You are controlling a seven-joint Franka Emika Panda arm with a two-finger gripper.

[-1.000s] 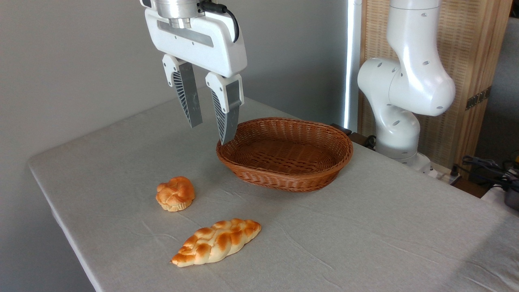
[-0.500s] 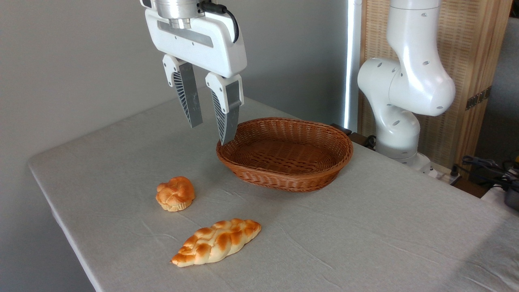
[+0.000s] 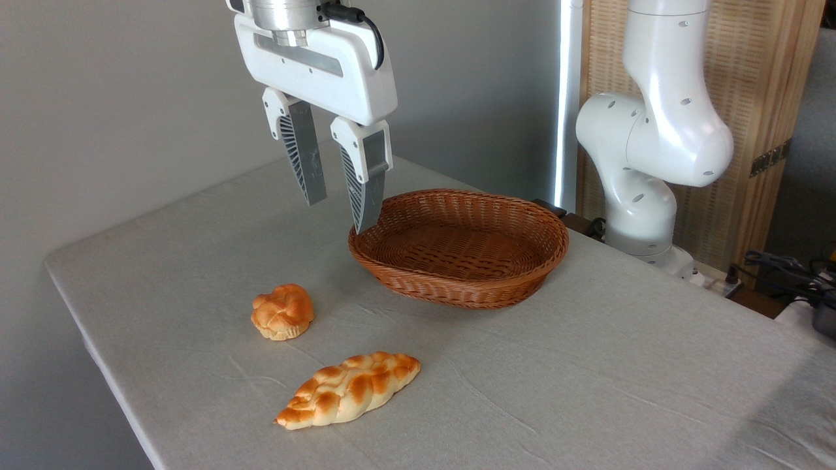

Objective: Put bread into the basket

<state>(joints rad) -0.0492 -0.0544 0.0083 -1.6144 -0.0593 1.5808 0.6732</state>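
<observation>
The bread [image 3: 282,311], a small round knotted bun with a golden-orange top, lies on the white tablecloth left of centre. The oval reddish-brown wicker basket [image 3: 522,287] sits behind and to its right, with nothing inside. My gripper [image 3: 337,215] hangs high above the table, just left of the basket's near-left rim and well above and behind the bun. Its two grey ribbed fingers [image 3: 363,183] point down, spread apart, holding nothing.
A longer braided loaf [image 3: 349,388] lies near the front edge of the table [image 3: 588,391], below and right of the bun. The arm's white base [image 3: 643,163] stands at the back right beside a wooden screen. Cables lie at the far right.
</observation>
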